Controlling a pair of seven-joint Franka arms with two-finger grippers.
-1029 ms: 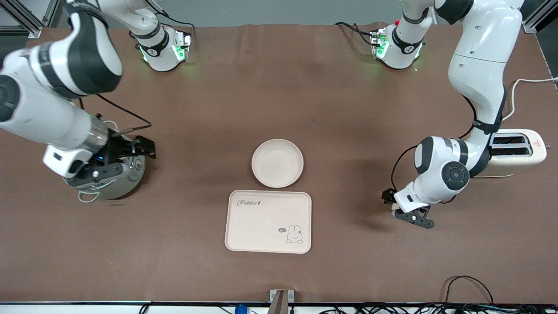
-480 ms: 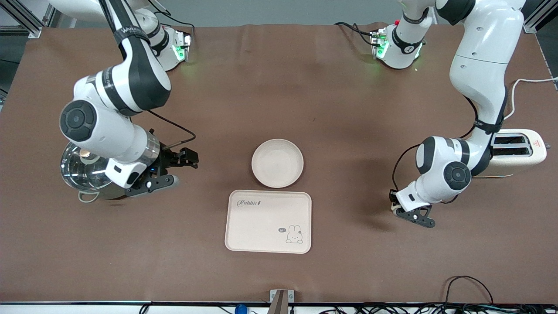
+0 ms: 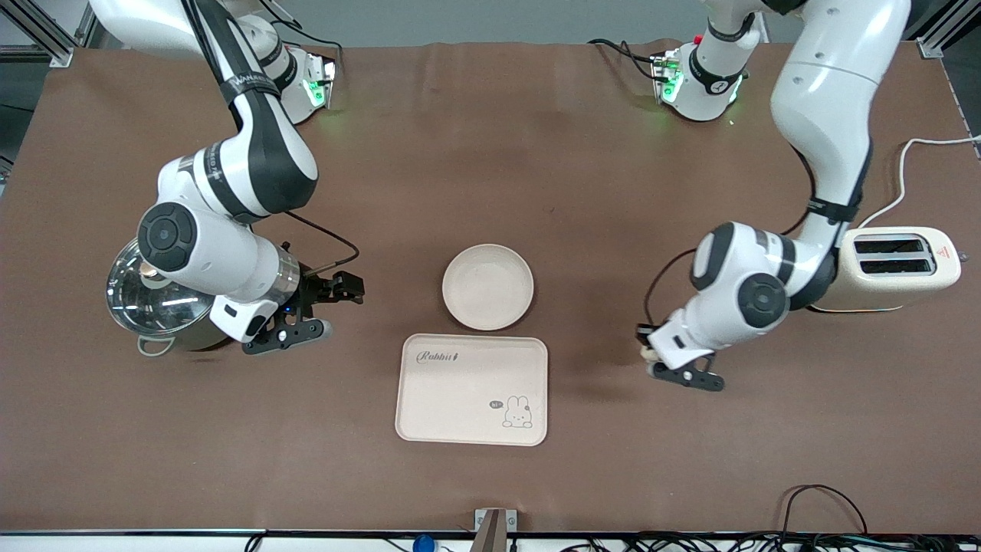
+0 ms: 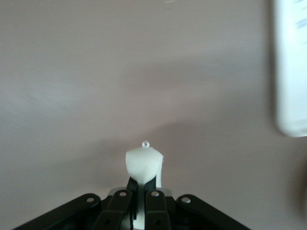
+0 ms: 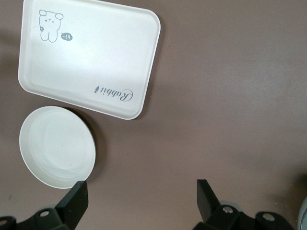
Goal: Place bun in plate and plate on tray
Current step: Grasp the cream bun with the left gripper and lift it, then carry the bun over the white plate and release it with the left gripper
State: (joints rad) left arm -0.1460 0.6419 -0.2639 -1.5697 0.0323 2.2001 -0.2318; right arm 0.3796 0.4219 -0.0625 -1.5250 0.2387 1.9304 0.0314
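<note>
Front view: left end effector pinches bun near toaster; right end effector gapes beside pot.

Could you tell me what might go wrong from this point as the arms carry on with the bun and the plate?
The left gripper, over bare table between the toaster and the tray, pinches the bun only by its lower end, so it could slip out or squash before reaching the plate. The right gripper hangs open beside the pot, also near the plate; both arms converging there might collide.

Bare cloth around plate — tray adjoining.
</note>
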